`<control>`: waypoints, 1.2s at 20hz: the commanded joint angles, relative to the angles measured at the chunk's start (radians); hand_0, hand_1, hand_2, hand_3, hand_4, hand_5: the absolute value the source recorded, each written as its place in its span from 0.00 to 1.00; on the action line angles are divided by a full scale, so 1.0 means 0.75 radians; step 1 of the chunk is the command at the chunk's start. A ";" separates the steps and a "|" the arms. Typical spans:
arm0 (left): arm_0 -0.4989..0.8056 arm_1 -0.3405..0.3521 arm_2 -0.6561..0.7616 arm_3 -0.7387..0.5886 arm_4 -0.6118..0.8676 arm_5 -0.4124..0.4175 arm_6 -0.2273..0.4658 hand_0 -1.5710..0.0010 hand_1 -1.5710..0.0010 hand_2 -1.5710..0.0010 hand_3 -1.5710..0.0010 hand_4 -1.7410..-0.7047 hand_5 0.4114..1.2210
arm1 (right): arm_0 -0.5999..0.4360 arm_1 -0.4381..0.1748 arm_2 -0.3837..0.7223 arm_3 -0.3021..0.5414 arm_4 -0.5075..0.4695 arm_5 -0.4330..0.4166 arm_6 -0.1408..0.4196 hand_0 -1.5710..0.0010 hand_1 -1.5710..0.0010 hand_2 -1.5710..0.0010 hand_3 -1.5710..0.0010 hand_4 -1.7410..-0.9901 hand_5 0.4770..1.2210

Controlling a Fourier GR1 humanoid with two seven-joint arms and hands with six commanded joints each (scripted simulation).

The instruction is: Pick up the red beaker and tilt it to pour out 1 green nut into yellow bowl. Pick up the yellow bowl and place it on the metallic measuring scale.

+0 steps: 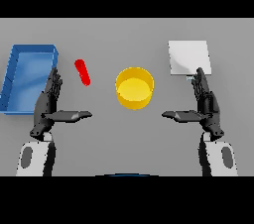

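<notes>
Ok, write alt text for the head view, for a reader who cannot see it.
A yellow bowl sits mid-table between two open dark hands, left hand and right hand, neither touching anything. A red beaker stands upright left of the bowl, beside a blue tray; a metallic scale lies at right.

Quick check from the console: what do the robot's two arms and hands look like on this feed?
Both match. The left hand and right hand are dark grey to black, each with slim segmented fingers and a long thumb. Below each wrist, the forearm is a white shell with a dark grey oval inset and a darker underside. No cables, labels or other markings are visible.
</notes>
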State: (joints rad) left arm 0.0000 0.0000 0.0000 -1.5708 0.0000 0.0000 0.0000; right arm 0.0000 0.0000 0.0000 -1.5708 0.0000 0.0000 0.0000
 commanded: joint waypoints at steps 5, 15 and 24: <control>-0.013 0.027 0.026 0.014 0.023 -0.015 0.002 1.00 1.00 1.00 1.00 0.57 0.23 | 0.016 0.017 0.019 -0.014 0.014 -0.009 -0.005 1.00 1.00 1.00 1.00 0.76 0.16; 0.093 0.137 -0.090 -0.150 -0.126 -0.056 0.066 1.00 1.00 1.00 1.00 0.56 0.24 | 0.154 -0.051 0.180 -0.165 0.394 -0.133 -0.093 1.00 1.00 1.00 1.00 0.73 0.16; -0.189 0.100 -0.070 0.250 -0.221 -0.006 -0.026 1.00 1.00 1.00 1.00 0.49 0.28 | 0.161 -0.071 0.165 -0.200 0.322 -0.070 -0.098 1.00 1.00 1.00 1.00 0.63 0.21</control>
State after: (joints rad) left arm -0.1428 0.0750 -0.0524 -1.3839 -0.1660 -0.0039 -0.0139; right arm 0.1209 -0.0537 0.1235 -1.7208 0.2412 -0.0531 -0.0722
